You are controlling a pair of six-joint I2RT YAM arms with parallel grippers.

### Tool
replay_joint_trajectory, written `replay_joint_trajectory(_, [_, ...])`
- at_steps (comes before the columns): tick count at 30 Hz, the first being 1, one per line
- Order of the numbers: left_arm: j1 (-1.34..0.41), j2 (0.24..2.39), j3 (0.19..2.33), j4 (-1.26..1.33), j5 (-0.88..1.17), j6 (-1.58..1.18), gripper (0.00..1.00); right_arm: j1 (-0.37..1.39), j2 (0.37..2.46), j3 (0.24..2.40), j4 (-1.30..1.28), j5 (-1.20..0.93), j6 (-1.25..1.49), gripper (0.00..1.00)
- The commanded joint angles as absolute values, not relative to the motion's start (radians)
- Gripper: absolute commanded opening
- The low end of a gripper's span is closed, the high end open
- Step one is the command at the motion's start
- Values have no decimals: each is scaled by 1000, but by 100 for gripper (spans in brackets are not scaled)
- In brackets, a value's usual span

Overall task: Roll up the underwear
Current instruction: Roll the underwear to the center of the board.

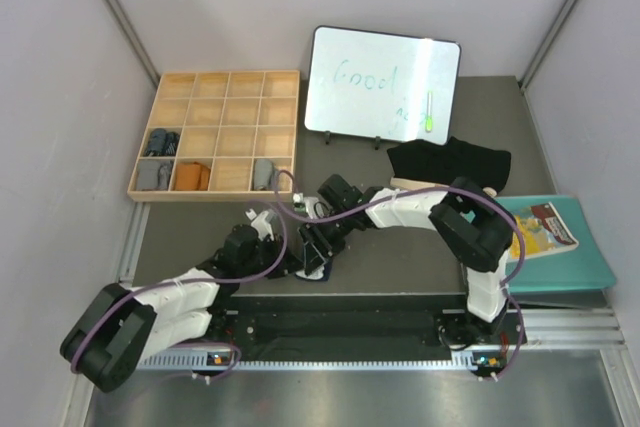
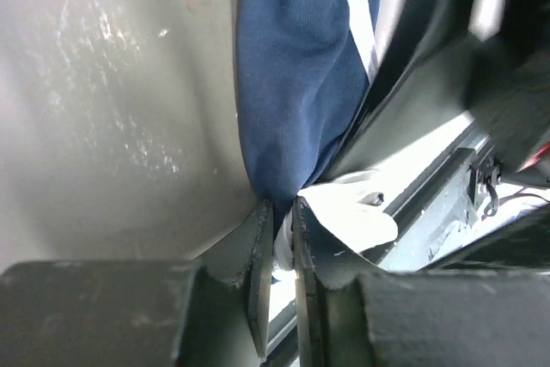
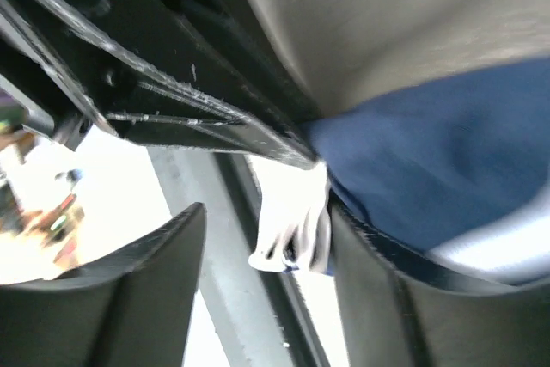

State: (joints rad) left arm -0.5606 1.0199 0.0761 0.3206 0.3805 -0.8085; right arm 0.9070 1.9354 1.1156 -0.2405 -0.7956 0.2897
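i can read only "good", handwritten on the whiteboard (image 1: 383, 85) beyond the right gripper (image 1: 320, 242); the booklet (image 1: 545, 227) print is illegible.

Two briefs lie on the desk (image 1: 400, 257): one navy brief (image 2: 292, 75), one black brief (image 1: 448, 160). One tray (image 1: 215, 74) has sixteen compartments, holding three grey rolls (image 1: 152, 177) and one orange roll (image 1: 190, 177). One whiteboard (image 1: 380, 82), one folder (image 1: 572, 269), one booklet (image 1: 545, 227).

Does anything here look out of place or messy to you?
Nothing spilled or broken. The black briefs lie spread out roughly flat by the whiteboard, unrolled, unlike the neat rolls in the wooden tray. A teal folder lies slanted at the right side of the table.
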Motion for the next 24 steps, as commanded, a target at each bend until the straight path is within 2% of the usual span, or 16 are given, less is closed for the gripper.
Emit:
replay_joint_trajectory(1, [-568,1058,90,249,314,-779,16,887,1789,1105,-279,-536,281,62])
replay_joint_trajectory(5, [-568,1077,112,209,295,-790,13,887,1669,998,-255,-453,354,69])
replay_joint_trajectory(9, [-568,1095,126,202,302,-792,12,887,1597,870,-117,-410,475,75])
replay_joint_trajectory(17, [-568,1132,163,179,318,-798,13,888,1568,686,138,-397,603,76])
replay_joint_trajectory(24, [-568,1137,169,169,321,-807,13,949,1632,707,118,-330,612,75])
